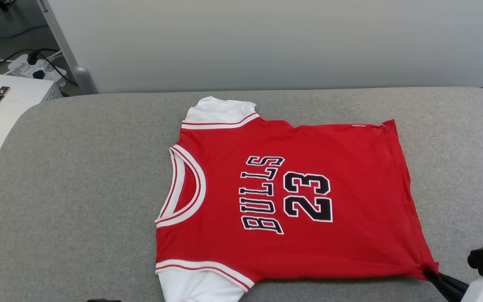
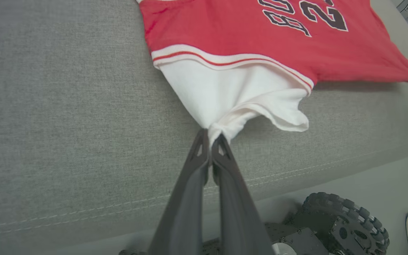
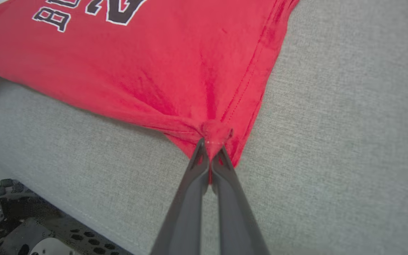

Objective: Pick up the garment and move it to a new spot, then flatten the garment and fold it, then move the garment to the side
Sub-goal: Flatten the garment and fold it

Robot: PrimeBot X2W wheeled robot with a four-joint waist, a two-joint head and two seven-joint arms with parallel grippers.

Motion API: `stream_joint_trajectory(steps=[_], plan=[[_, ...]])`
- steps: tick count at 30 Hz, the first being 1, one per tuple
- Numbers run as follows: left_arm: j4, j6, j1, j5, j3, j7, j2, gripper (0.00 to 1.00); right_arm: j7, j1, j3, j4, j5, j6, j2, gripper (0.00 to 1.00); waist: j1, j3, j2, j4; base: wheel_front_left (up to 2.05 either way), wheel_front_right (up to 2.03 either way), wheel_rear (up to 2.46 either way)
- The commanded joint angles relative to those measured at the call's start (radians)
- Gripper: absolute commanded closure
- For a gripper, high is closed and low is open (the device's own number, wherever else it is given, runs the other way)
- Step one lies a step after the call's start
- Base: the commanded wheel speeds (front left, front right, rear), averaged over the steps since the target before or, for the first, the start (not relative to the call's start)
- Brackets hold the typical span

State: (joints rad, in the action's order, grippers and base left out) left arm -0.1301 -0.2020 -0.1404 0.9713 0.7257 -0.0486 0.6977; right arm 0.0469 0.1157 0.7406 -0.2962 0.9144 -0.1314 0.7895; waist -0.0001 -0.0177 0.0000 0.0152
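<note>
The red Bulls jersey (image 1: 292, 197) is lying front-up and spread nearly flat across the middle of the head view, on the grey padded surface (image 1: 78, 188), collar pointing to the frame's left. Judging from this, the flattening is well along. No fold is showing yet, and folding and moving it aside are both waiting.

The left gripper (image 2: 211, 136) is pinching the white sleeve (image 2: 232, 92) at the bottom centre of the head view, jaws closed tight on a bunch of cloth. The right gripper (image 3: 211, 145) is clamping the red hem corner (image 3: 214, 132) at the lower right, and creases are fanning out from the pinch.

Nothing here is acting as a container — only a white box-like unit (image 1: 2, 109) is sitting at the upper left, and whether it is holding anything cannot be told.
</note>
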Motion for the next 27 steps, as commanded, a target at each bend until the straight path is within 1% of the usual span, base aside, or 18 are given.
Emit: stream_joint_trajectory(steps=[1, 5, 7, 12, 18, 21, 27], plan=[[-0.013, 0.005, -0.024, 0.013, -0.001, 0.01, 0.015, 1.0, -0.019, -0.038, -0.021, 0.016, -0.009, 0.001, 0.009, 1.0, 0.0001, -0.001, 0.0, -0.001, 0.0, 0.0, 0.0], [-0.041, -0.005, -0.042, 0.015, -0.012, 0.004, 0.041, 1.0, -0.058, -0.107, -0.091, 0.057, -0.018, 0.001, 0.008, 1.0, 0.0001, -0.007, 0.0, -0.007, 0.0, 0.0, 0.0], [-0.046, -0.006, -0.033, -0.013, -0.018, -0.019, 0.053, 1.0, -0.075, -0.129, -0.124, 0.076, -0.031, 0.001, 0.0, 1.0, 0.0001, -0.015, 0.0, -0.01, 0.0, 0.0, 0.0], [-0.016, 0.024, 0.037, -0.071, -0.024, -0.068, 0.039, 1.0, -0.105, -0.144, -0.205, 0.117, -0.069, 0.001, -0.039, 1.0, 0.0001, -0.038, 0.0, -0.011, 0.0, 0.0, 0.0], [0.053, 0.085, 0.188, -0.13, -0.029, -0.095, 0.002, 1.0, -0.138, -0.116, -0.305, 0.163, -0.106, 0.001, -0.076, 1.0, 0.0001, -0.081, 0.0, 0.002, 0.0, 0.0, 0.0], [0.097, 0.121, 0.277, -0.154, -0.027, -0.086, -0.013, 1.0, -0.162, -0.09, -0.344, 0.188, -0.118, 0.001, -0.094, 1.0, 0.0001, -0.109, 0.0, 0.012, 0.0, 0.0, 0.0], [0.189, 0.194, 0.448, -0.194, -0.022, -0.051, -0.028, 1.0, -0.206, -0.02, -0.385, 0.204, -0.13, 0.001, -0.122, 1.0, 0.0001, -0.172, 0.0, 0.034, 0.0, 0.0, 0.0]])
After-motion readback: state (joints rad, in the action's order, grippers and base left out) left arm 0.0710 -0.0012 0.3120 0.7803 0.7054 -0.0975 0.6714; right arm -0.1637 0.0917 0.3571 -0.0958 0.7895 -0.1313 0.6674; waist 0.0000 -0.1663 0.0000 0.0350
